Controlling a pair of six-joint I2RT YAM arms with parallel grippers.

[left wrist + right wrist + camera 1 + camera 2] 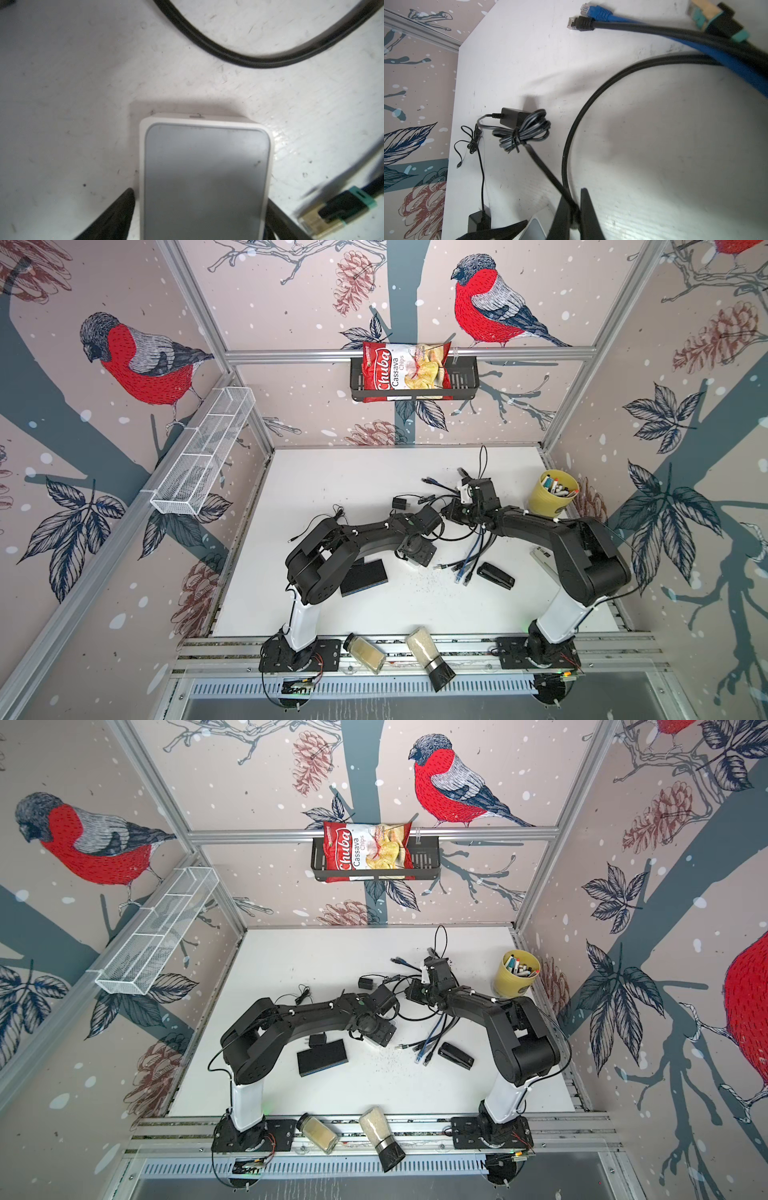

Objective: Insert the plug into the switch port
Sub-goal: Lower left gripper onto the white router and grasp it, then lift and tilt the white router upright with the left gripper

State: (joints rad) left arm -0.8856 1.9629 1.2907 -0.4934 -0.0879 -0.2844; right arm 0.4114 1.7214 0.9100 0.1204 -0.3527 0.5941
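The switch (205,176) is a white box with a grey top, lying flat on the white table. My left gripper (199,196) stands open around it, one finger on each side, with a thin gap at one finger (122,212). In a top view only a pale corner of the switch (371,1043) shows under that gripper (376,1031). My right gripper (574,195) is shut on a black cable (571,145) that loops away over the table. A corner of the switch (535,230) lies close beside these fingers. The switch's ports are hidden.
Loose network cables (465,564) with blue, black and green-booted plugs lie between the arms. A power adapter (400,502), a flat black box (363,576), a black stapler-like thing (494,576) and a yellow pen cup (552,493) stand around. Two jars (365,653) lie on the front rail.
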